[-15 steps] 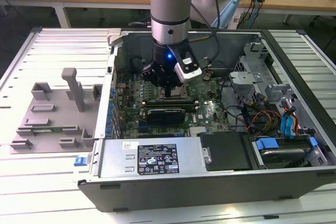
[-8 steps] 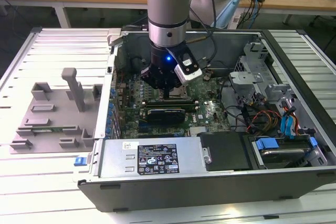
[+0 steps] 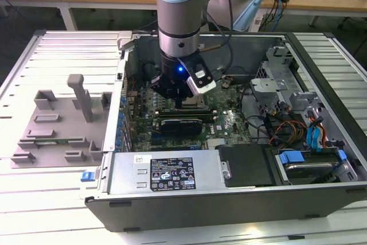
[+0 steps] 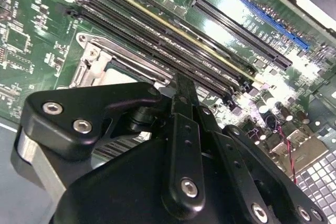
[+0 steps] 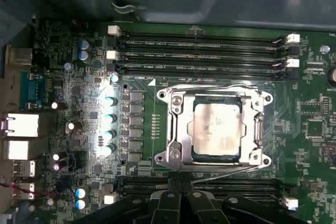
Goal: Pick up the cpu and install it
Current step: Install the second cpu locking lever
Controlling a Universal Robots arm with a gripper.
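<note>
The cpu (image 5: pixel 217 127) is sitting flat inside the socket frame (image 5: pixel 173 129) on the motherboard (image 5: pixel 89 77), its silvery top showing through the frame's opening in the first wrist view, so it appears to be already placed. The gripper (image 5: pixel 181 199) is hovering just beside the socket frame, on the side facing one bank of memory slots (image 5: pixel 199 184); its fingers are reading as pressed together with nothing between them. In the exterior view the gripper (image 3: pixel 182 97) is hanging low over the socket frame, deep within the computer case (image 3: pixel 172 176). The risks from here are looking modest but real: if the chip is not lying fully square in the frame, any downward push could be bending contacts beneath it, and a sideways drift of the fingers could be catching the frame's thin wire lever (image 5: pixel 226 174) or scraping the neighbouring memory slots.
</note>
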